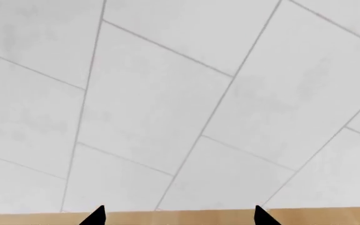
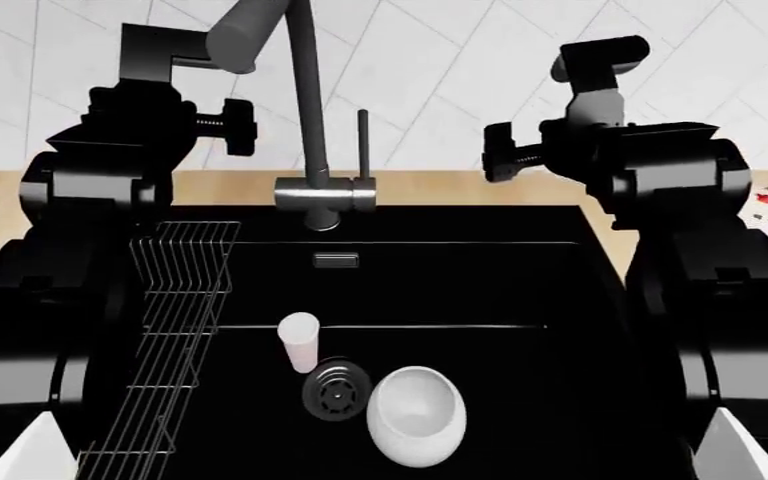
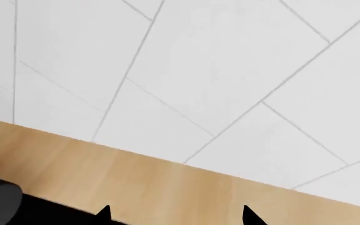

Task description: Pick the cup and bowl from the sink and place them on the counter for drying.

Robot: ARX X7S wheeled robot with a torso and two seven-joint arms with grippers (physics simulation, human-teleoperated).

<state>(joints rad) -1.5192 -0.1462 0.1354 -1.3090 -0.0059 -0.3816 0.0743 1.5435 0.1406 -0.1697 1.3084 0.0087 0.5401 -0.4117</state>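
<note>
A wire rack [image 2: 171,340] lined the matte black sink's [image 2: 491,290] left; the slim pale cup [image 2: 300,342] stood left of the glossy round bowl [image 2: 418,415]. Both tools, left [image 1: 178,214] and right [image 3: 175,214], spread empty.

Two bulky glossy black robot arms fill the head view's sides: the left arm [image 2: 84,230] and the right arm [image 2: 684,220], built of rounded cylindrical joint housings with knurled knob-like parts. White angular body panels [image 2: 24,455] show at the bottom corners.
</note>
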